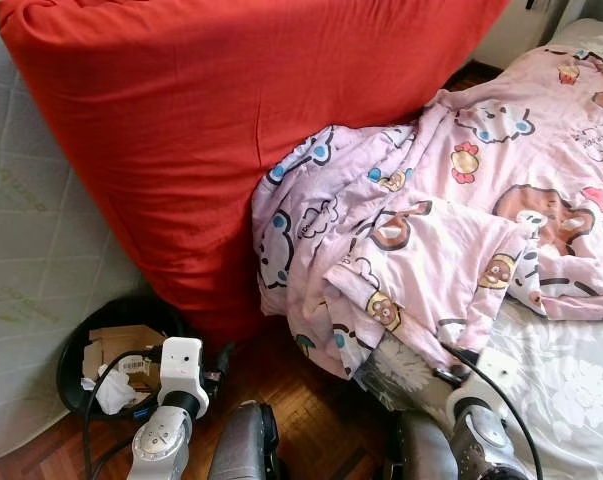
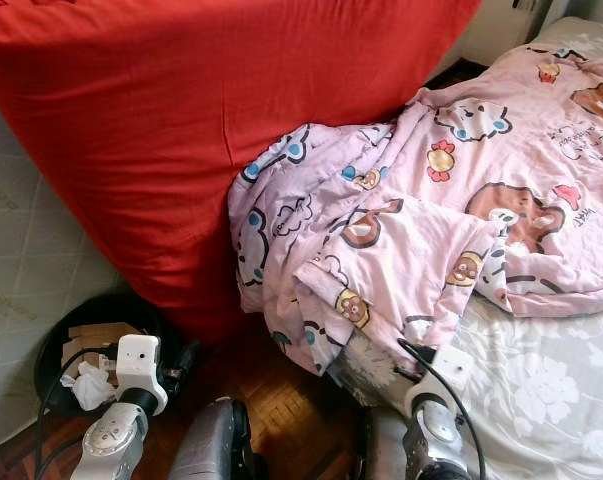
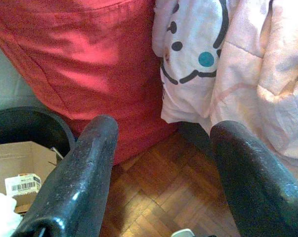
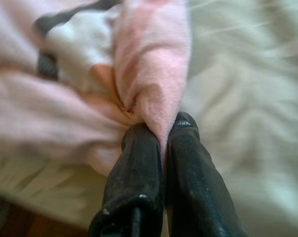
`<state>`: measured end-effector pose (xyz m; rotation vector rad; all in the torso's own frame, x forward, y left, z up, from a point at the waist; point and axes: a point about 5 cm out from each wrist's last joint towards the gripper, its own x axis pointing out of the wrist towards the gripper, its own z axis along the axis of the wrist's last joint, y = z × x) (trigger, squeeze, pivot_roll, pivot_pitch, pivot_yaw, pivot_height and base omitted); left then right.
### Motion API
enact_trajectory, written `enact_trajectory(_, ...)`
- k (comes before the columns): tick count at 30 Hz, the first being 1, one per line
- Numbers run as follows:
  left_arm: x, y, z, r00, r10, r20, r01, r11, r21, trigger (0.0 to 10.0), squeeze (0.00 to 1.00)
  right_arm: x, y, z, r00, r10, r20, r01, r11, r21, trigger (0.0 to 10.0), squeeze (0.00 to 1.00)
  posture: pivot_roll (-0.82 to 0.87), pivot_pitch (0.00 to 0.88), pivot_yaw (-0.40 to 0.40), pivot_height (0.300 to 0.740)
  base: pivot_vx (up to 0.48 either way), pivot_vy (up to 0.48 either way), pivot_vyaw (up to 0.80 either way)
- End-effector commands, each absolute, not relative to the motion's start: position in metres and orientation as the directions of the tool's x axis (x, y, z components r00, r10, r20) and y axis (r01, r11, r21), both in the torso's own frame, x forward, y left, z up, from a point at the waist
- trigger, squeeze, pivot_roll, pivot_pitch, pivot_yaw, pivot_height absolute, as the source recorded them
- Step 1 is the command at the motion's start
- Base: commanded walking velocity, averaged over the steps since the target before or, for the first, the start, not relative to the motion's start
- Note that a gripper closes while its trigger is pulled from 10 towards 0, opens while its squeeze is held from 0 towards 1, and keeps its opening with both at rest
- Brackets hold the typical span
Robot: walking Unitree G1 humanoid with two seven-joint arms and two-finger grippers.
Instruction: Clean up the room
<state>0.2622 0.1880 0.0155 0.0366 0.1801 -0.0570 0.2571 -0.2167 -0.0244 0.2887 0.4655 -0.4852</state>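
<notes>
Pink cartoon-print blanket sprawls across the bed beside a red cushion. The right gripper has its jaws clenched on a fold (near the edge); the left gripper hangs released above the wood floor.

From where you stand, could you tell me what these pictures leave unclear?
- Bin contents: eye views, left gripper and arm cover part of it; cardboard and white paper visible, nothing deeper.
- Right gripper: eye views, pink quilt hides the fingers; wrist view shows them shut on it.
- Sheet: right wrist view, blurred.
- Left gripper: open above the floor.
</notes>
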Motion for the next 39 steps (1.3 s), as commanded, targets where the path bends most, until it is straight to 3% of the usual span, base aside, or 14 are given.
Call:
enact_trajectory(1,0.257,0.193,0.007,0.971,-0.043,-0.233,0.053,0.998,0.037,10.0,0.0,0.251,-0.219,-0.026,0.77,-0.427,-0.474,0.553,0.817,0.161,0.0,0.0,0.07,0.142,0.093,0.603,0.0,0.0,0.0)
enact_trajectory(8,0.26,0.192,0.006,0.97,-0.047,-0.239,0.057,0.998,0.035,10.0,0.0,0.244,-0.207,-0.029,0.8,-0.404,-0.444,0.529,0.824,0.203,0.0,0.0,0.07,0.13,0.089,0.603,0.0,0.0,0.0)
enact_trajectory(16,0.263,0.192,0.005,0.968,-0.046,-0.249,0.057,0.998,0.035,10.0,0.0,0.247,-0.184,-0.028,0.888,-0.225,-0.401,0.338,0.911,0.237,0.0,0.0,0.06,0.108,0.085,0.603,0.0,0.0,0.0)
enact_trajectory(17,0.264,0.192,0.005,0.967,-0.046,-0.25,0.056,0.998,0.033,10.0,0.0,0.247,-0.182,-0.029,0.891,-0.209,-0.404,0.32,0.919,0.23,10.0,0.0,0.05,0.103,0.084,0.603,0.0,0.0,0.0)
enact_trajectory(25,0.271,0.191,0.006,0.965,-0.043,-0.258,0.052,0.998,0.029,10.0,0.0,0.259,-0.184,-0.02,0.905,-0.198,-0.377,0.29,0.935,0.206,10.0,0.0,0.05,0.075,0.079,0.618,0.0,0.0,0.0)
enact_trajectory(39,0.283,0.192,0.009,0.963,-0.019,-0.27,0.026,0.999,0.024,10.0,0.0,0.271,-0.188,-0.01,0.915,-0.191,-0.356,0.27,0.944,0.189,10.0,0.0,0.04,0.019,0.069,0.713,0.0,0.0,0.0)
